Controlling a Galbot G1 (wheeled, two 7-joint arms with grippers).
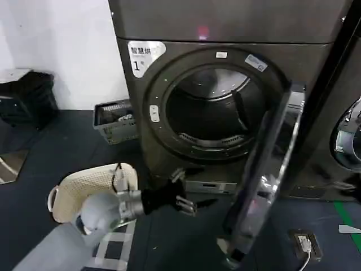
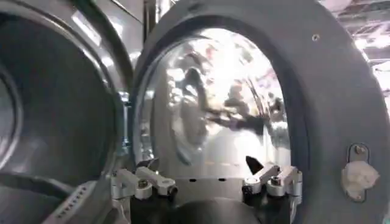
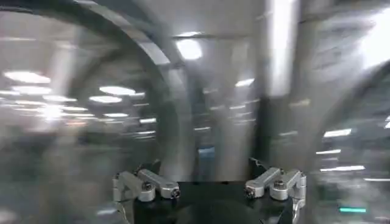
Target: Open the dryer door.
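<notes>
Dark laundry-room floor: the dryer door [image 1: 265, 180] stands swung wide from machine "1"; our left gripper [image 1: 189, 197], fingers spread and empty, hovers beside it. We judge a careless sweep could knock it shut.

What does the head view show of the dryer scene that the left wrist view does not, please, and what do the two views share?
Head view alone: the dark grey machine with its "1" label, the open drum, a white laundry basket and a grey crate on the floor, and the neighbouring machine's door at the right edge.

Left wrist view alone: the inner face of the dryer door, its reflective glass centre, and a latch on the rim.

Both: the dryer door swung open, and the left tool, open and holding nothing.
</notes>
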